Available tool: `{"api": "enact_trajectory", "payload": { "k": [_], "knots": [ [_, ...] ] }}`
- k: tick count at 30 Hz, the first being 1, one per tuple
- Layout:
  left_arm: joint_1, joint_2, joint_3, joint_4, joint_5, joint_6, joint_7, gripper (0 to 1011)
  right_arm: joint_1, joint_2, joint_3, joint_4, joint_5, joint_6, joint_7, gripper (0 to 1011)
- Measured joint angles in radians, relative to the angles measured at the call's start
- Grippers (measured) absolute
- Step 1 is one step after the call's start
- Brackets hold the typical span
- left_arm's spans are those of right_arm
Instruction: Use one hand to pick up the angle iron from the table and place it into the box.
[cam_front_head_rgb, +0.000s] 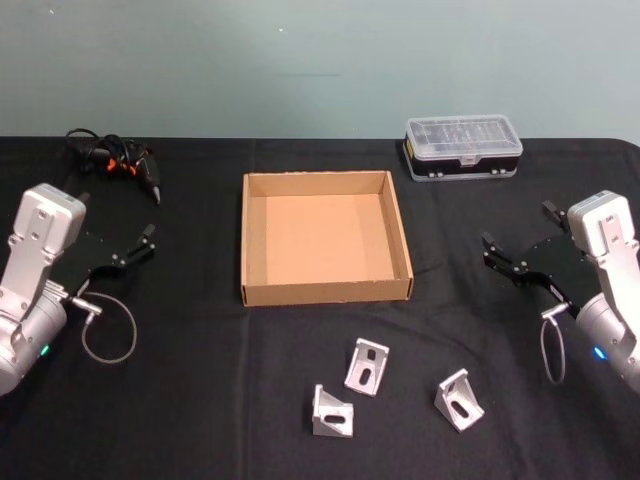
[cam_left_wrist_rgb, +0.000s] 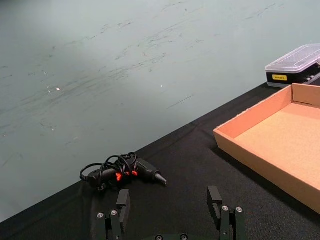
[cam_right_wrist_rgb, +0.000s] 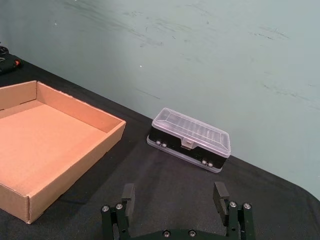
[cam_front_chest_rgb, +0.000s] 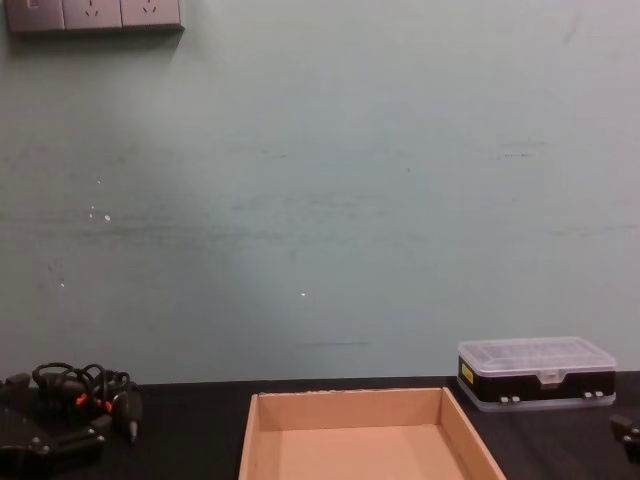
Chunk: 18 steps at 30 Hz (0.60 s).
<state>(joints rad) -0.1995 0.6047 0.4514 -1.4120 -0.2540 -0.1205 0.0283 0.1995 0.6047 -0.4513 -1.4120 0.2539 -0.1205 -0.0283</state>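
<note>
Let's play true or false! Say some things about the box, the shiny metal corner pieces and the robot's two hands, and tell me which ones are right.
1. Three angle irons lie on the table, nearer the robot than the box. True.
2. One angle iron is already inside the box. False: the box holds nothing; all three are on the table.
3. The right gripper holds an angle iron. False: its fingers are open and hold nothing, off to the box's right.
4. The left gripper has its fingers open. True.
5. The clear-lidded case sits on the table beyond the box's far right corner. True.
</note>
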Motion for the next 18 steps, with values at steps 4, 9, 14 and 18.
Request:
{"api": "enact_trajectory", "payload": {
  "k": [4, 9, 14, 18],
  "knots": [
    [0.000, 0.000, 0.000, 0.000, 0.000, 0.000, 0.000, 1011, 0.000, 0.000, 0.000, 0.000, 0.000, 0.000, 0.000, 1000],
    [0.000, 0.000, 0.000, 0.000, 0.000, 0.000, 0.000, 1011, 0.000, 0.000, 0.000, 0.000, 0.000, 0.000, 0.000, 1000],
    [0.000, 0.000, 0.000, 0.000, 0.000, 0.000, 0.000, 1011, 0.000, 0.000, 0.000, 0.000, 0.000, 0.000, 0.000, 1000],
    [0.000, 0.000, 0.000, 0.000, 0.000, 0.000, 0.000, 1011, 0.000, 0.000, 0.000, 0.000, 0.000, 0.000, 0.000, 1000]
  ]
}}
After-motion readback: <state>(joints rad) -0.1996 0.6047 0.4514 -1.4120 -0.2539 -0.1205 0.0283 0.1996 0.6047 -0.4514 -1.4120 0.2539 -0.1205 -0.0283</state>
